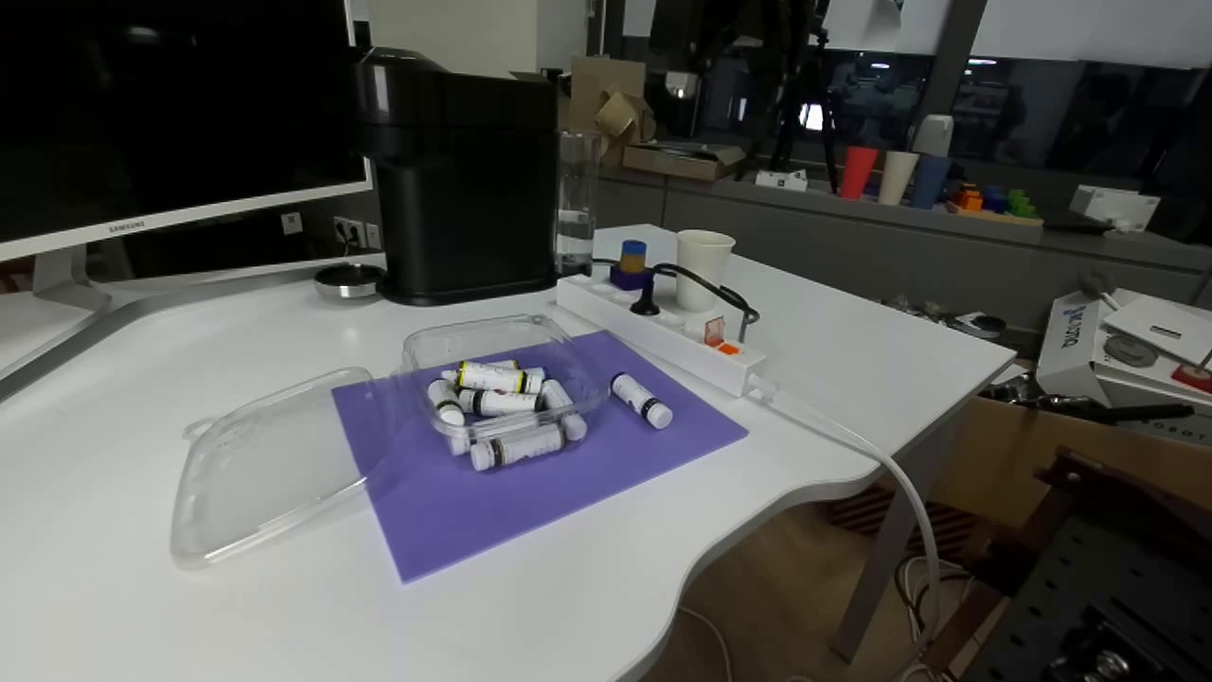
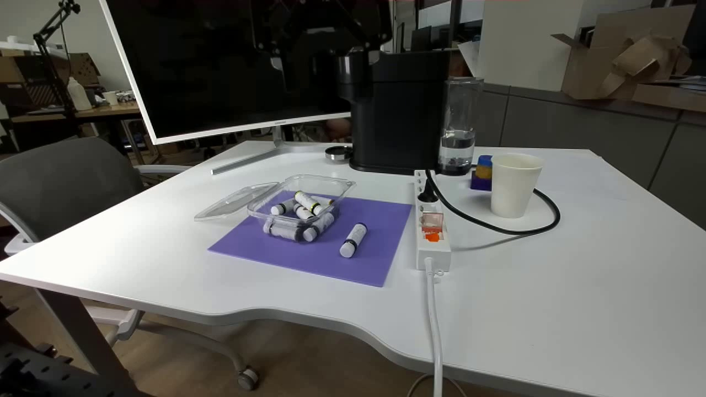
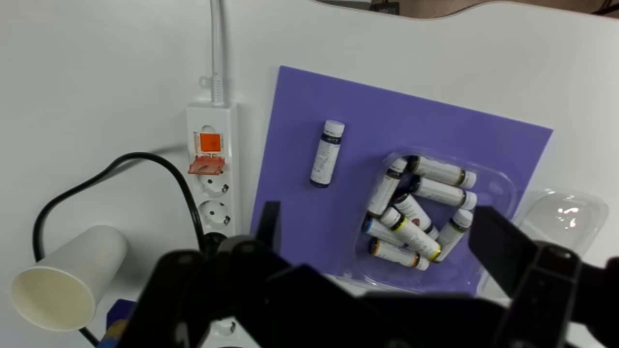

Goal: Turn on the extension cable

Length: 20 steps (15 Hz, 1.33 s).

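The extension cable is a flat white power strip, seen in both exterior views (image 1: 653, 333) (image 2: 436, 260) and in the wrist view (image 3: 213, 194). Its orange-red switch (image 3: 210, 142) sits near the cord end and also shows in both exterior views (image 1: 728, 349) (image 2: 432, 237). A clear reddish flap (image 3: 207, 166) beside the switch stands raised, leaving the switch uncovered. The white cord (image 2: 434, 325) runs over the table edge. My gripper (image 3: 378, 232) is open and empty, above the table. It shows at the top of an exterior view (image 2: 325, 59), apart from the strip.
A purple sheet (image 3: 300, 232) carries a loose bottle (image 3: 326, 157) and a clear box (image 3: 447, 282) of several bottles. A black cable (image 3: 130, 155) loops by a white cup (image 3: 104, 256) and crosses the strip. A black appliance (image 2: 408, 116), water tank (image 2: 458, 146) and monitor (image 2: 220, 82) stand behind.
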Tool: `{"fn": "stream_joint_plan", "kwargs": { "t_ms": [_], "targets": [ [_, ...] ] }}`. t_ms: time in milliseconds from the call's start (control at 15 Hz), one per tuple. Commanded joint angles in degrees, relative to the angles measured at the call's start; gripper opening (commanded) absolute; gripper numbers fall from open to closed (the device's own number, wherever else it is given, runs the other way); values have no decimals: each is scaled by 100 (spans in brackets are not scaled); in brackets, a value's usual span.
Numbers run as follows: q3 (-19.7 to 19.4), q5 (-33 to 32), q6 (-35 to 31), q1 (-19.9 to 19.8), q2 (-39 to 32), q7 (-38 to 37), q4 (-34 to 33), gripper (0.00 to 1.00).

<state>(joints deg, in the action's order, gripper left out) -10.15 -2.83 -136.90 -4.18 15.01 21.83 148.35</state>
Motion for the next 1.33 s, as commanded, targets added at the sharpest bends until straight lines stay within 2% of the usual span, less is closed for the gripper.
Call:
{"fn": "stream_joint_plan", "kwargs": {
  "t_ms": [0, 67, 400, 533, 733, 800, 933, 1000, 1267],
  "targets": [
    [-1, -294, -334, -302, -755, -594, -411, 75],
    [-16, -333, -369, -364, -917, -642, -483, 74],
    [-157, -129, -265, -565, -1764, -135, -984, 38],
    [-158, -265, -250, -645, -2091, 221, -1226, 24],
    [-83, -130, -213, -793, -2550, 1013, -1659, 4],
    [-48, -114, -218, -839, -2685, 1198, -1781, 1],
    [35, 3, -132, -939, -2921, 1480, -2015, 0],
    [6, -163, -351, -885, -2642, 1151, -1627, 1],
    [76, -99, -280, -954, -2903, 1337, -1871, 1]
  ]
}}
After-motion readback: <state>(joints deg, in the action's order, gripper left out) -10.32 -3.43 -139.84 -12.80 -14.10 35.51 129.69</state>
